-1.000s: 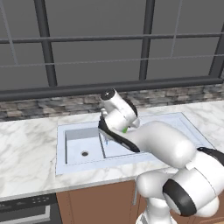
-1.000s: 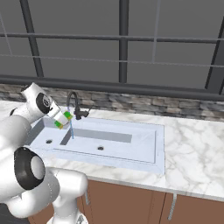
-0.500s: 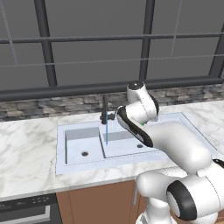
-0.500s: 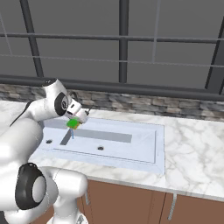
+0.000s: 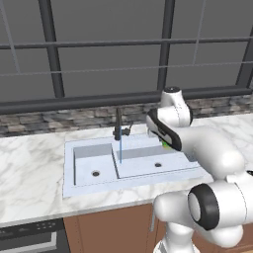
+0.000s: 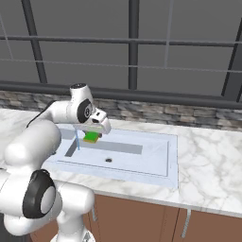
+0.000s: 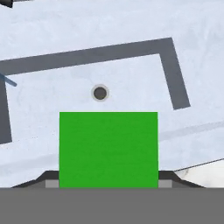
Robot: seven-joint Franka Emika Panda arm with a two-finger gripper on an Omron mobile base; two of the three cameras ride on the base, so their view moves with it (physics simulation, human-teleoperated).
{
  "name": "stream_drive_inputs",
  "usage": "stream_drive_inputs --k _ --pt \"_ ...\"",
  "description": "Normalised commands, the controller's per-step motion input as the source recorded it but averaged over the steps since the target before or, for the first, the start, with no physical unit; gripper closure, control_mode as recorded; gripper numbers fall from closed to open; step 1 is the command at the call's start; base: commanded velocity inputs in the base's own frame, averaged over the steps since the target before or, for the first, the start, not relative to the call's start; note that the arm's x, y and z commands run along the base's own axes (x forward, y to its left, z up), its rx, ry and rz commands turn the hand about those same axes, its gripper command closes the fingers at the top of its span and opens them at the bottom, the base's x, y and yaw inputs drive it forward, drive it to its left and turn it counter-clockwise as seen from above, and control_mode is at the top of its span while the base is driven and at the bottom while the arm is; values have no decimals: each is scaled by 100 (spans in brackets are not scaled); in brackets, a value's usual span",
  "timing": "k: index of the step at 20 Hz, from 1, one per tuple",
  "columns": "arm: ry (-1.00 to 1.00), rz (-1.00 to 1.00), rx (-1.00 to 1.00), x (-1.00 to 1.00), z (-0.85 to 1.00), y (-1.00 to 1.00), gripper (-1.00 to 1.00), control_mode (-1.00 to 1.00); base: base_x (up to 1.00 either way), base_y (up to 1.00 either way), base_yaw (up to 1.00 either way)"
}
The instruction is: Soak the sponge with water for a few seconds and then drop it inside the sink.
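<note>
A wide dark window (image 5: pixel 123 49) with black bars fills the upper half of both base views, above a strip of grey stone backsplash (image 6: pixel 189 113). Below it, a white marble counter (image 5: pixel 29 168) runs across the middle of each frame, with brown cabinet fronts (image 6: pixel 142 220) along the bottom edge.

Set into the counter is the pale bluish-white double-basin sink (image 5: pixel 84 185), sitting centre-left in the left base view and in the centre of the right base view. Its smaller basin is on the left in the left base view; the wider basin has a dark round drain (image 7: pixel 100 92) that appears just above centre in the hand view.

The white robot arm (image 5: pixel 207 148) rises from the lower right of the left base view and bends over the wider basin.

A black faucet (image 5: pixel 119 126) stands at the back rim of the sink, just left of centre in the left base view. From it falls the water (image 5: pixel 120 150), a thin, straight, light-blue stream landing near the divider between the basins.

The gripper (image 6: pixel 93 137), left of centre in the right base view, is clamped on the sponge (image 7: pixel 108 148). That bright green block hangs above the wider basin, off to the side of the stream and not touching it. In the hand view it sits at lower centre, with the drain just above it.
</note>
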Motion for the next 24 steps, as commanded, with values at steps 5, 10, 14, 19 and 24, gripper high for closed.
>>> stream_drive_inputs --k 5,10,14,19,24 --pt "36 12 2 16 0 -12 100 -100 0 0 0" --pt "35 6 0 29 0 0 100 -100 0 0 0" --pt "13 4 2 15 -4 0 100 -100 0 0 0" --pt "-3 4 6 0 -12 0 100 -100 0 0 0" --pt "-13 5 6 0 -26 0 100 -100 0 0 0"
